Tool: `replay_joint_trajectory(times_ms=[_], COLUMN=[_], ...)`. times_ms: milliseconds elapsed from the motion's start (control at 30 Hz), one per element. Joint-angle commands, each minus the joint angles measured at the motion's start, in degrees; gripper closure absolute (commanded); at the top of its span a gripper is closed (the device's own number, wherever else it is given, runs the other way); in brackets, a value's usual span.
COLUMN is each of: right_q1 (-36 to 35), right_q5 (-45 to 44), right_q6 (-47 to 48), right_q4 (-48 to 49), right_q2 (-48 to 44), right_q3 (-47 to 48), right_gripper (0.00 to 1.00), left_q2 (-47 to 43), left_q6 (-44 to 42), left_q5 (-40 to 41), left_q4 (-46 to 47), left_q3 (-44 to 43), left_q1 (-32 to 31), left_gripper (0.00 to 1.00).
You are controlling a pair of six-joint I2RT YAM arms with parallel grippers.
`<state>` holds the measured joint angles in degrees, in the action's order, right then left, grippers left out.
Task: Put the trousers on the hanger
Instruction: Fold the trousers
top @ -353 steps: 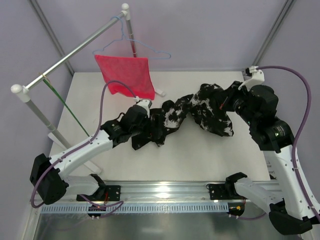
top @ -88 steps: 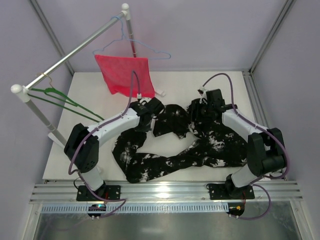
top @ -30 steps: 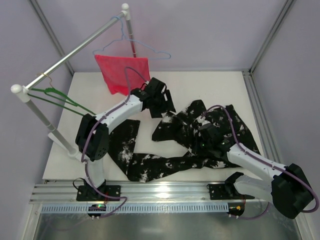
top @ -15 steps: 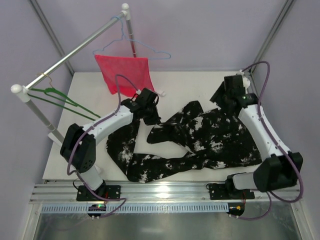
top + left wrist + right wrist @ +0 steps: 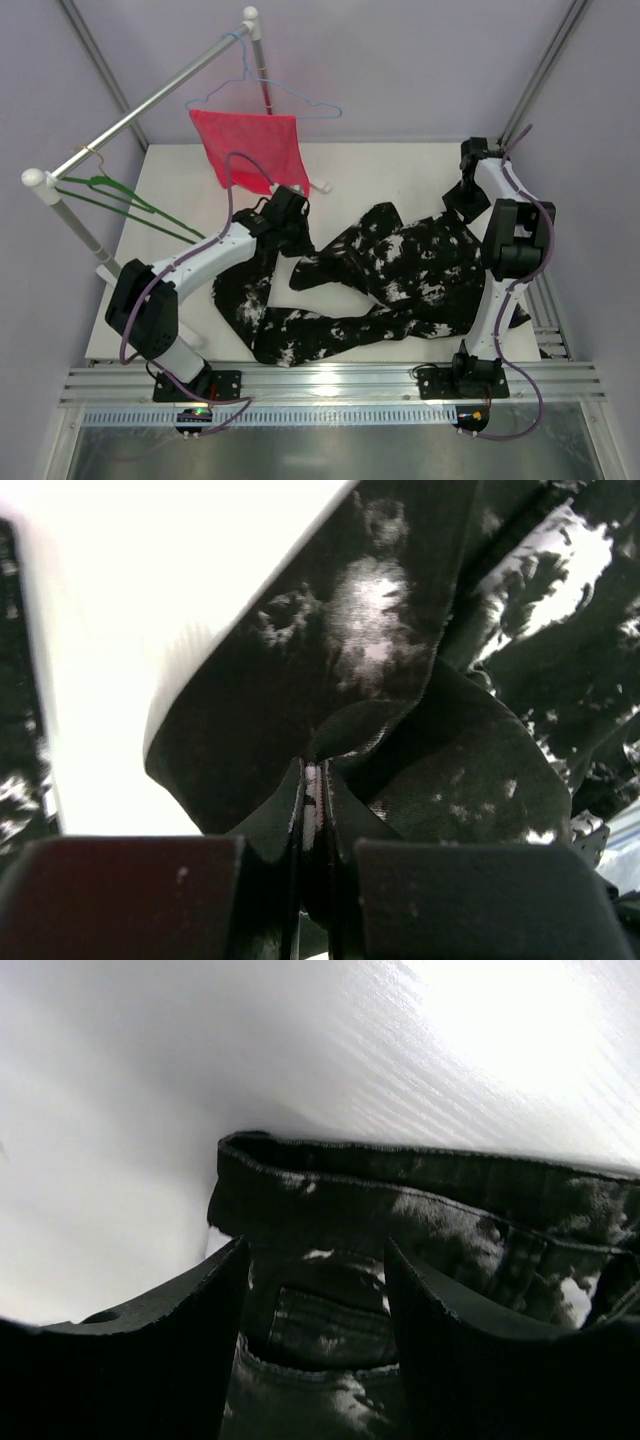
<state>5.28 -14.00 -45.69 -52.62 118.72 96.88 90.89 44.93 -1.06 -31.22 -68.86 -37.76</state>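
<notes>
The trousers [image 5: 420, 270], black with white splotches, lie spread across the middle and right of the table [image 5: 370, 170]. My left gripper [image 5: 298, 243] is at the end of their upper leg, shut on a fold of the trouser fabric [image 5: 380, 650]; the pinched cloth shows between its jaws [image 5: 315, 780]. At the back right, my right gripper [image 5: 458, 205] stands open over the waistband [image 5: 420, 1190], its fingers [image 5: 200, 1300] straddling the fabric without pinching it. The green hanger [image 5: 105, 184] hangs on the rail at the far left, away from both grippers.
A metal rail [image 5: 140, 110] runs diagonally along the back left on white posts [image 5: 75, 225]. A pale blue wire hanger [image 5: 290, 95] on it carries a red mesh cloth [image 5: 250, 150]. Enclosure walls stand close at the right.
The left gripper came down from near the red cloth and shut on the end of the trousers' upper leg. The right gripper let go mid-trousers, opened, and swung to the back-right waistband. The trousers lie flatter.
</notes>
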Motion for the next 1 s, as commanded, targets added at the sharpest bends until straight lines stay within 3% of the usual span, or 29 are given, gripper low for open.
replay_joint_trajectory(times_ms=[0, 267, 367, 500, 967], right_q1=[0.26, 0.26, 0.35, 1.05, 2.63], right_q5=[-1.12, -1.47, -3.39, -4.11, -14.73], right_q6=[-2.91, -1.33, 1.55, 5.78, 15.81], right_q4=[-0.81, 2.96, 3.66, 7.0, 9.29], right_q2=[1.86, 8.19, 9.08, 9.34, -5.33], right_q3=[4.28, 5.33, 7.0, 7.44, 8.76], right_gripper=[0.41, 0.43, 0.58, 0.96, 0.96], left_q2=[-1.07, -0.54, -0.54, -0.98, -2.56], left_q6=[-1.86, -0.45, -0.28, -0.45, -2.65], left_q5=[-4.12, -6.77, -5.1, -2.29, 18.01], left_q4=[5.2, 8.55, 7.67, 5.39, -14.56], left_q3=[1.97, 3.82, 3.56, 1.81, -11.12], left_q1=[-0.12, -0.21, -0.12, -0.21, 1.55], left_gripper=[1.0, 1.0, 1.0, 1.0, 0.96])
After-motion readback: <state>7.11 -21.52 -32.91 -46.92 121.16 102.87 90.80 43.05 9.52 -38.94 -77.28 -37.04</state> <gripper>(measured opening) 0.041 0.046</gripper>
